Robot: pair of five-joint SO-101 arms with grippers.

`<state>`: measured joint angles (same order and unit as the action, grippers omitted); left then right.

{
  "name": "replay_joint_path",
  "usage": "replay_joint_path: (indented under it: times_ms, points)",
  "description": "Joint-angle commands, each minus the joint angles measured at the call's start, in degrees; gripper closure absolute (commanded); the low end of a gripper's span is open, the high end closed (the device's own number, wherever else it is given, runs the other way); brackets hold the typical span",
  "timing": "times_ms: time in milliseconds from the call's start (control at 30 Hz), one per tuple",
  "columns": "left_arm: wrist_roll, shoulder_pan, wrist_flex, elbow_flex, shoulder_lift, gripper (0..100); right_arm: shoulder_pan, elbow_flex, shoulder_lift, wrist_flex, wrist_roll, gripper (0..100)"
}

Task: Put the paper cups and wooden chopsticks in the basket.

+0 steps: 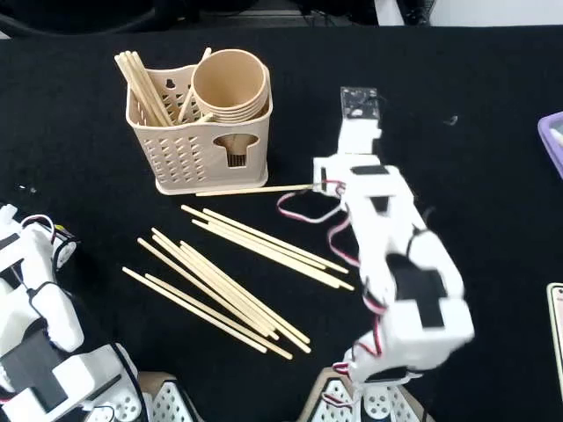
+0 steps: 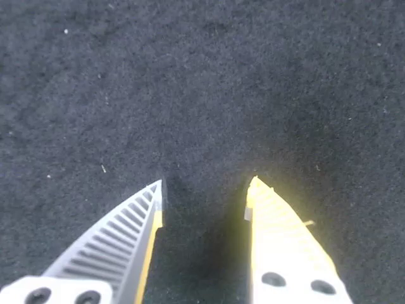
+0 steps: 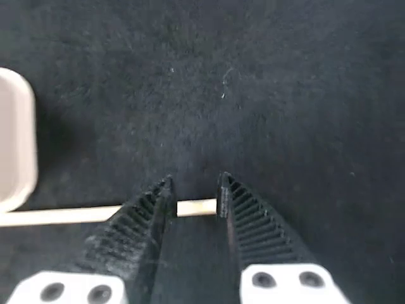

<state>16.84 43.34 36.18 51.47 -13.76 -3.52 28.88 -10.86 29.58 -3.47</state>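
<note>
A beige slotted basket stands at the back left with a stack of paper cups and several wooden chopsticks in it. Several more chopsticks lie scattered on the black cloth in front of it. A single chopstick lies along the basket's foot. My right gripper hovers at its right end, tips pointing down. In the right wrist view the gripper is open by a narrow gap, straddling that chopstick's end, with the basket's corner nearby. My left gripper is open over bare cloth.
The left arm sits folded at the front left corner. A purple object pokes in at the right edge, and another flat item lies below it. Bare black cloth stretches right of the basket and behind the right arm.
</note>
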Motion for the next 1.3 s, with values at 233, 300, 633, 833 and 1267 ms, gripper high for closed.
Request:
replay_joint_path:
  times_ms: [233,300,633,833,1267]
  points:
    - [0.2,-0.7,0.3,-1.4,-0.8,78,1.1,-18.3,-8.9,21.8,-0.2,88.5]
    - [0.2,-0.7,0.3,-1.4,-0.8,78,1.1,-19.0,-8.7,25.6,1.1,88.5]
    - [0.2,-0.7,0.3,-1.5,-0.8,78,-3.6,-18.6,-7.9,37.4,14.3,88.5]
    - [0.2,-0.7,0.3,-1.5,-0.8,78,-8.6,-8.4,-1.4,33.1,16.4,88.5]
    - [0.2,-0.7,0.3,-1.5,-0.8,78,-16.5,17.5,30.6,27.3,34.8,86.5]
